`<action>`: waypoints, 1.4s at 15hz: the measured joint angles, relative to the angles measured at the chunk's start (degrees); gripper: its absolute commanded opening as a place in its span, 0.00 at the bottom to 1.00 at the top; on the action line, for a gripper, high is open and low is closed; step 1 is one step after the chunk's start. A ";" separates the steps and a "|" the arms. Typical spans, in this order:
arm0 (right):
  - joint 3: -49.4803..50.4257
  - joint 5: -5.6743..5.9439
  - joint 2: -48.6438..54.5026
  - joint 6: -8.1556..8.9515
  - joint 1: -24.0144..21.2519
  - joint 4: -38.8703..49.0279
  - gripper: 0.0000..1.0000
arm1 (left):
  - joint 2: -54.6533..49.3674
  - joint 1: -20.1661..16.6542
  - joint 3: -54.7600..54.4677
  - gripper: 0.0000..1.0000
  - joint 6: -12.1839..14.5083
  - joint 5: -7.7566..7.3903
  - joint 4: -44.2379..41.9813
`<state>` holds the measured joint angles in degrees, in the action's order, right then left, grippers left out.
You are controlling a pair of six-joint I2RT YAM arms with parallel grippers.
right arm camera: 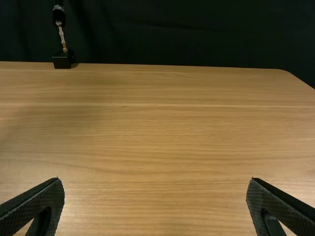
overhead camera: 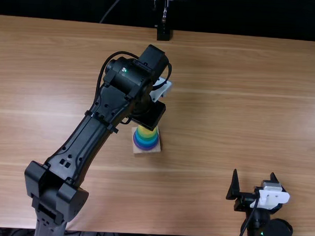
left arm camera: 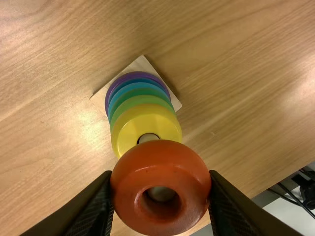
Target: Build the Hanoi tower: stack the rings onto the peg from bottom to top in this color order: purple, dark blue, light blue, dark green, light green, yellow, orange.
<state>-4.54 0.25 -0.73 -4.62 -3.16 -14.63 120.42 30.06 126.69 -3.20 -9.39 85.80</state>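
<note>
While the yellow ring (left arm camera: pixel 165 123) caps the stack (left arm camera: pixel 140 101) below the left hand (left arm camera: pixel 161 174), the orange ring (left arm camera: pixel 158 161) gripped there alone remains to seat; the right hand (right arm camera: pixel 155 180) is open.

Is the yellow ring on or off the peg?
On: the left wrist view shows the peg in the hole of the yellow ring, above the light green ring.

Angular black arm (overhead camera: pixel 89 132), looping black cable (overhead camera: pixel 100 77), white bracket (overhead camera: pixel 163 90), tiny green light (overhead camera: pixel 124 70)
</note>
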 measured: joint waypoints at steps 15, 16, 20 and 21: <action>0.00 0.00 0.00 0.00 0.00 -0.04 1.00 | -22.91 -7.06 -20.11 1.00 -0.04 6.08 -26.12; 0.00 0.00 0.00 0.00 0.00 -0.02 1.00 | -27.89 -8.24 -27.15 1.00 -0.04 8.20 -32.00; 0.00 0.00 0.00 0.00 0.00 0.00 1.00 | -47.10 -17.38 -54.21 1.00 0.00 12.13 -53.92; 0.00 0.00 0.00 0.00 0.00 -0.02 1.00 | -51.28 -19.69 -59.19 1.00 0.00 12.66 -55.84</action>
<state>-4.54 0.25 -0.73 -4.62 -3.16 -14.66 69.14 10.37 67.51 -3.20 3.27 29.95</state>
